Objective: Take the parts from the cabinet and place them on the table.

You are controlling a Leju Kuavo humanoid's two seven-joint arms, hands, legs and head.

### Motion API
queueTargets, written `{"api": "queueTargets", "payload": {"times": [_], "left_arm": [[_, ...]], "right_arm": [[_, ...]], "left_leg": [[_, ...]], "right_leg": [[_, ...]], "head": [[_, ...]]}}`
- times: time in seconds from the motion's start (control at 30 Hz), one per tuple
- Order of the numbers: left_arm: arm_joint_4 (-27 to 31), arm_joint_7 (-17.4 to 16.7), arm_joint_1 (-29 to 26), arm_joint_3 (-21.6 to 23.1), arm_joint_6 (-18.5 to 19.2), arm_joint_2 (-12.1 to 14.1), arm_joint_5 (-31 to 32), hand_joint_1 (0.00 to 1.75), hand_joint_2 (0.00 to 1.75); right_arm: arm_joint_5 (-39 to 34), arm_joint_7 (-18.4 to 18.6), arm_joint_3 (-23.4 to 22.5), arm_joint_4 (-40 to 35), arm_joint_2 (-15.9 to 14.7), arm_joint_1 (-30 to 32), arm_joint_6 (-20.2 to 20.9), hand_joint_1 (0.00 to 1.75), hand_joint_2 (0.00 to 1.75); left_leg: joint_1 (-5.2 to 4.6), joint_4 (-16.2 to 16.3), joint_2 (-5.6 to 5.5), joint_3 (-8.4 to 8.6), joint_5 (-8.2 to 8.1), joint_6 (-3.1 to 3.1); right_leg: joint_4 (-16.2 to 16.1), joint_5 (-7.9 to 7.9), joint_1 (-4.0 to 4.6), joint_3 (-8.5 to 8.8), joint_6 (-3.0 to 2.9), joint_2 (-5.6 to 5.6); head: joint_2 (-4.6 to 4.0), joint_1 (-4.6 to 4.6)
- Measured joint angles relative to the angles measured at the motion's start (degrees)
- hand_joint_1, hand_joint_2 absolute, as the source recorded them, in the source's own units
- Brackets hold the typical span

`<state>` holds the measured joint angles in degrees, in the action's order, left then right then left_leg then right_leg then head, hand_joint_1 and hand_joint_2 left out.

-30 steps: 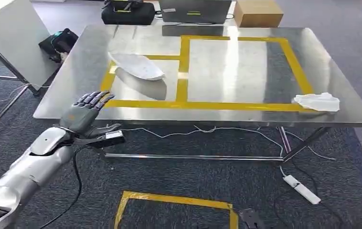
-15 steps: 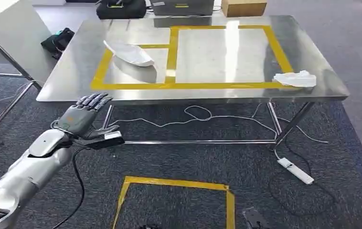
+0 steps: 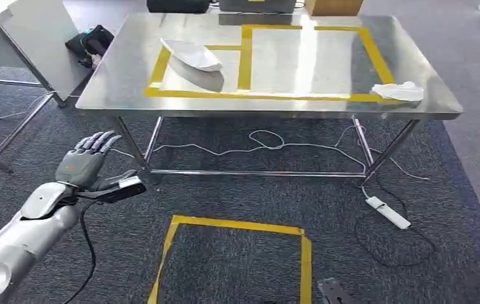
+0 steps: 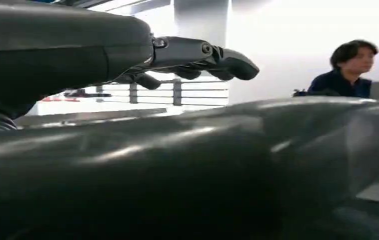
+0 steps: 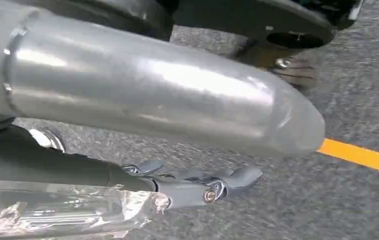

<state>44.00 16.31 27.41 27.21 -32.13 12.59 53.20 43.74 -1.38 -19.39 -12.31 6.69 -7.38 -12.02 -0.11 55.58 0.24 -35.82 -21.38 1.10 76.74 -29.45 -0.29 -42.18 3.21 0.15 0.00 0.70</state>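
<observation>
Left hand (image 3: 84, 166) is raised over the carpet short of the table (image 3: 107, 76), fingers spread, holding nothing. One bagged part (image 3: 191, 53) lies in the left taped zone, another (image 3: 398, 92) at the right edge. Right hand (image 5: 197, 182) is open, holding nothing.

We count two white bagged parts on one steel surface (image 3: 98, 88): one long white part (image 3: 192, 54) near its left edge, one crumpled white part (image 3: 398, 92) at its right front corner.
</observation>
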Motion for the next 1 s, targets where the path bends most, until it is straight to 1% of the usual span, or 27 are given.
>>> {"api": "queueTargets", "payload": {"times": [0.03, 0.07, 0.1, 0.13, 0.17, 0.2, 0.27, 0.3, 0.33, 0.37, 0.4, 0.43, 0.47, 0.5, 0.53, 0.57, 0.6, 0.63, 0.67, 0.7, 0.73, 0.77, 0.8, 0.83, 0.93, 0.97, 1.0], "left_arm": [[0.0, 0.0, -0.94, -0.57, -0.26, 0.22, -0.31, 0.0, 0.0], [0.0, 0.0, -1.83, -1.2, -0.46, 0.44, -0.52, 0.0, 0.0], [0.0, 0.0, -2.5, -1.79, -0.74, 0.57, -0.63, 0.0, 0.0], [0.0, 0.0, -3.17, -2.48, -0.94, 0.78, -0.81, 0.0, 0.0], [0.0, -0.04, -3.94, -3.17, -1.11, 1.07, -1.0, 0.0, 0.0], [-0.04, -0.39, -4.69, -4.1, -1.15, 1.38, -1.29, 0.0, 0.0], [-0.28, -1.16, -6.59, -5.7, -1.31, 1.53, -1.9, 0.0, 0.0], [-0.53, -1.29, -7.78, -6.54, -1.55, 1.66, -2.25, 0.0, 0.0], [-0.81, -1.53, -8.84, -7.21, -1.7, 1.9, -2.29, 0.0, 0.0], [-1.51, -2.21, -9.65, -8.26, -1.79, 1.97, -2.36, 0.0, 0.0], [-2.27, -2.77, -10.32, -9.33, -1.81, 1.94, -2.71, 0.0, 0.0], [-2.93, -3.37, -11.17, -10.25, -1.72, 1.92, -2.95, 0.0, 0.0], [-3.83, -4.29, -12.02, -11.28, -1.59, 1.92, -3.37, 0.0, 0.0], [-4.87, -5.04, -12.95, -12.49, -1.51, 1.92, -3.69, 0.0, 0.0], [-5.73, -5.55, -13.81, -13.6, -1.31, 1.88, -4.07, 0.0, 0.0], [-6.75, -6.07, -14.37, -14.74, -0.98, 1.83, -4.41, 0.0, 0.0], [-7.71, -6.36, -14.79, -15.88, -0.89, 1.75, -4.8, 0.0, 0.0], [-8.53, -6.51, -15.09, -16.92, -0.74, 1.53, -5.36, 0.0, 0.0], [-9.46, -7.21, -15.25, -17.98, -0.13, 1.4, -5.94, 0.0, 0.0], [-10.67, -8.05, -15.73, -18.95, 0.51, 1.11, -6.4, 0.0, 0.0], [-12.21, -8.67, -16.38, -20.18, 0.98, 0.83, -6.94, 0.0, 0.0], [-13.23, -8.79, -16.97, -21.07, 1.36, 0.46, -7.63, 0.0, 0.0], [-14.58, -8.98, -17.58, -22.47, 1.91, 0.11, -8.75, 0.0, 0.0], [-15.92, -9.07, -18.03, -23.87, 2.32, -0.4, -9.68, 0.0, 0.0], [-19.94, -9.97, -19.53, -28.15, 4.51, -2.21, -12.83, 0.0, 0.0], [-21.07, -10.38, -20.18, -29.55, 5.39, -3.01, -13.95, 0.0, 0.0], [-22.19, -10.71, -20.83, -31.02, 6.65, -3.52, -15.42, 0.0, 0.0]], "right_arm": [[-0.02, -0.04, -0.04, 0.0, 0.0, 0.09, -0.02, 0.0, 0.0], [-0.07, -0.11, -0.07, 0.0, 0.0, 0.09, -0.04, 0.0, 0.0], [-0.09, -0.15, -0.11, -0.02, 0.0, -0.04, -0.15, 0.0, 0.0], [-0.13, -0.15, -0.2, -0.04, -0.02, -0.28, -0.22, 0.0, 0.0], [-0.2, -0.28, -0.39, -0.07, -0.02, -0.45, -0.28, 0.0, 0.0], [-0.31, -0.35, -0.5, -0.07, 0.0, -0.27, -0.35, 0.0, 0.0], [-0.57, -0.37, -0.74, -0.04, 0.0, 0.03, -0.37, 0.0, 0.0], [-0.61, -0.5, -0.96, -0.04, 0.0, 0.08, -0.37, 0.0, 0.0], [-0.68, -0.57, -1.11, -0.04, 0.0, 0.13, -0.39, 0.0, 0.0], [-0.7, -0.77, -1.38, -0.04, 0.0, 0.21, -0.39, 0.0, 0.0], [-0.79, -0.94, -1.46, -0.04, 0.06, 0.39, -0.39, 0.0, 0.0], [-0.87, -1.05, -1.55, -0.04, 0.11, 0.58, -0.44, 0.0, 0.0], [-0.96, -1.11, -1.71, -0.02, 0.11, 0.77, -0.44, 0.0, 0.0], [-1.07, -1.18, -1.92, -0.02, 0.13, 0.98, -0.44, 0.0, 0.0], [-1.14, -1.2, -2.05, -0.02, 0.15, 1.19, -0.44, 0.0, 0.0], [-1.2, -1.2, -2.29, 0.0, 0.15, 1.4, -0.44, 0.0, 0.0], [-1.24, -1.2, -2.49, 0.0, 0.17, 1.48, -0.44, 0.0, 0.0], [-1.31, -1.22, -2.69, -0.02, 0.17, 1.51, -0.5, 0.0, 0.0], [-1.38, -1.27, -2.88, -0.02, 0.17, 1.48, -0.61, 0.0, 0.0], [-1.46, -1.27, -2.99, 0.0, 0.17, 1.48, -0.63, 0.0, 0.0], [-1.55, -1.27, -3.19, 0.0, 0.17, 1.48, -0.63, 0.0, 0.0], [-1.55, -1.27, -3.34, 0.0, 0.17, 1.68, -0.66, 0.0, 0.0], [-1.53, -1.27, -3.45, 0.0, 0.17, 1.93, -0.72, 0.0, 0.0], [-1.42, -1.27, -3.6, 0.0, 0.17, 2.07, -0.81, 0.0, 0.0], [-0.83, -1.33, -3.96, 0.0, 0.24, 2.1, -1.36, 0.0, 0.0], [-0.59, -1.33, -4.09, 0.0, 0.28, 2.24, -1.57, 0.0, 0.0], [-0.37, -1.31, -4.2, 0.0, 0.31, 2.4, -1.92, 0.0, 0.0]], "left_leg": [[-0.04, 0.05, 0.0, -0.88, 0.7, -0.09], [-0.06, 0.07, -0.02, -1.73, 1.45, -0.26], [-0.06, 0.12, -0.07, -2.2, 2.14, -0.48], [-0.29, 0.22, -0.12, -2.74, 2.68, -0.83], [-0.28, 0.27, 0.01, -2.89, 3.41, -1.13], [-0.18, -0.15, 0.05, -2.72, 4.09, -1.39], [-0.03, -0.57, 0.05, -2.88, 5.14, -2.2], [0.11, -0.33, -0.04, -3.31, 4.3, -2.5], [0.1, 1.45, -0.1, -4.02, 0.91, -2.89], [0.24, 5.48, -0.1, -5.31, -3.39, -3.32], [0.31, 10.34, -0.1, -6.69, -6.69, -3.61], [0.42, 15.23, -0.1, -7.9, -8.39, -3.82], [0.55, 18.23, -0.1, -8.28, -8.2, -3.98], [0.66, 18.65, -0.1, -7.57, -6.73, -4.08], [0.79, 16.65, -0.09, -5.61, -4.82, -4.15], [0.97, 12.45, -0.08, -2.38, -3.41, -4.25], [1.19, 6.98, -0.03, 1.74, -3.22, -4.43], [1.38, 2.02, -0.04, 6.08, -4.47, -4.52], [1.13, 0.15, -0.56, 6.5, -5.24, -3.7], [1.11, 0.24, -0.4, 6.12, -5.34, -3.2], [1.14, 0.12, -0.41, 6.16, -5.21, -2.9], [1.07, 0.11, -0.36, 6.11, -5.26, -3.04], [1.01, 0.11, -0.36, 6.11, -5.16, -2.75], [0.94, 0.11, -0.37, 5.99, -4.95, -2.41], [0.62, 0.12, -0.41, 5.51, -4.51, -1.72], [0.49, 0.14, -0.41, 5.45, -4.42, -1.56], [0.37, 0.21, -0.41, 5.42, -4.33, -1.43]], "right_leg": [[-2.02, 2.2, 0.07, 2.39, -0.24, 0.01], [-6.11, 3.68, 0.2, 6.01, -0.53, 0.02], [-11.3, 2.98, 0.36, 10.16, -0.93, 0.06], [-17.21, -0.21, 0.6, 14.81, -1.21, 0.09], [-20.19, -1.15, 0.61, 15.93, -1.2, 0.06], [-20.06, -0.55, 0.77, 14.89, -1.26, 0.25], [-19.96, 0.24, 0.75, 14.02, -2.43, 0.28], [-20.11, 0.8, 0.43, 13.53, -2.94, 0.05], [-20.12, 1.53, 0.39, 12.86, -3.53, 0.21], [-20.11, 2.38, 0.35, 12.36, -3.68, 0.2], [-20.06, 3.23, 0.35, 11.5, -3.68, 0.2], [-20.05, 3.88, 0.35, 10.56, -3.66, 0.18], [-20.03, 4.46, 0.33, 9.8, -3.57, 0.18], [-20.02, 4.98, 0.27, 9.06, -3.43, 0.19], [-19.97, 5.5, 0.19, 8.34, -3.2, 0.2], [-19.92, 5.92, 0.06, 7.77, -2.89, 0.19], [-19.84, 6.33, -0.07, 7.35, -2.51, 0.18], [-19.57, 6.53, 0.25, 6.96, -2.14, 0.2], [-19.14, 6.72, 0.32, 6.66, -1.89, 0.1], [-19.09, 7.03, 0.32, 6.65, -1.45, 0.07], [-19.09, 7.08, 0.33, 6.48, -1.28, 0.12], [-19.27, 6.39, 0.31, 6.14, -2.38, 0.19], [-19.29, 5.72, 0.37, 6.07, -3.33, 0.22], [-19.43, 5.33, 0.36, 6.15, -3.57, 0.25], [-19.89, 5.92, 0.2, 6.1, -3.55, 0.27], [-20.23, 7.32, 0.1, 6.19, -3.37, 0.29], [-20.57, 9.24, -0.07, 6.67, -2.53, 0.29]], "head": [[0.0, 0.07], [0.0, 0.0], [0.0, 0.02], [0.02, -0.02], [0.02, 0.18], [0.0, 0.06], [0.0, -0.24], [0.02, -0.22], [0.02, -0.04], [0.02, 0.68], [0.02, 0.5], [0.02, 0.55], [0.02, 0.57], [0.02, 0.52], [0.02, 0.61], [0.02, 0.53], [0.02, 0.55], [0.02, 0.72], [0.02, 0.65], [0.02, 0.55], [0.02, 0.7], [0.02, 0.52], [0.02, 0.48], [0.02, 0.48], [0.02, 0.37], [0.02, 0.37], [0.02, 0.37]]}}
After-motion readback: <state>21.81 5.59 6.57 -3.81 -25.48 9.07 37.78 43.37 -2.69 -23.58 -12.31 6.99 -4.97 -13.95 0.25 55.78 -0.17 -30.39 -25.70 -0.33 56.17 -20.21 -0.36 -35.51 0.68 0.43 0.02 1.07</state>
